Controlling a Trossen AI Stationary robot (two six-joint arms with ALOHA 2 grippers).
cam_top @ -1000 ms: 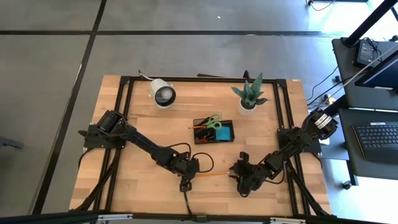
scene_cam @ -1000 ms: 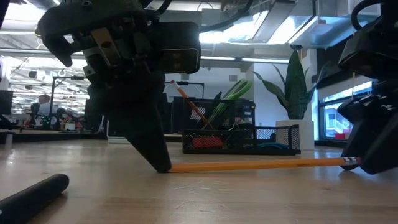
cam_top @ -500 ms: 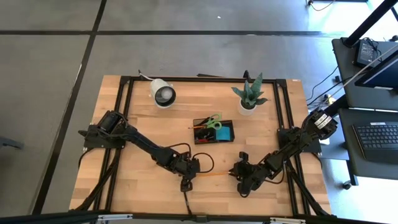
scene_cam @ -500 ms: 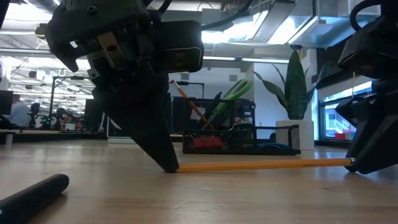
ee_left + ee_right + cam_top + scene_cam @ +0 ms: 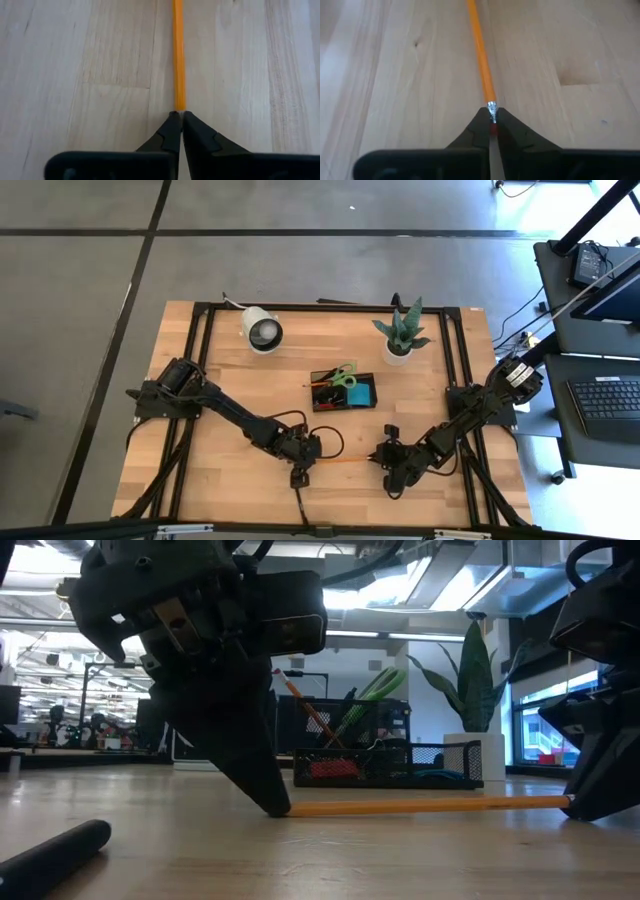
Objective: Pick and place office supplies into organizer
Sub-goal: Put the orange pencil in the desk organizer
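An orange pencil (image 5: 342,462) lies flat on the wooden table near its front edge, running left to right between my two grippers. My left gripper (image 5: 300,474) stands shut at the pencil's left end, tips down on the table. My right gripper (image 5: 384,462) is shut on the pencil's right end, the one with the eraser. Farther back stands the black organizer (image 5: 345,392), holding green-handled scissors (image 5: 345,376), a pencil and a blue pad. My left gripper meets the pencil's left end (image 5: 178,106) with its shut fingertips (image 5: 171,125), slanting down from above and lying along the pencil. Whether the end is pinched or only pressed, I cannot tell. My right gripper pinches the eraser end just behind the metal ferrule (image 5: 492,107). Red eraser shows between its two fingers (image 5: 481,127). The fingers slant down from the table's right and lie along the pencil, which lies level on the table.
A potted plant (image 5: 400,335) stands at the back right and a white round lamp-like object (image 5: 263,330) at the back left. In the low view a black pen (image 5: 55,850) lies close to the camera, at the table's near left. Bare wood surrounds the pencil.
My right gripper has shut on the pencil's eraser end, which showed free in front of its fingers a second ago. My left gripper has shifted slightly toward the table's right edge, and the pencil's left end has gone with it.
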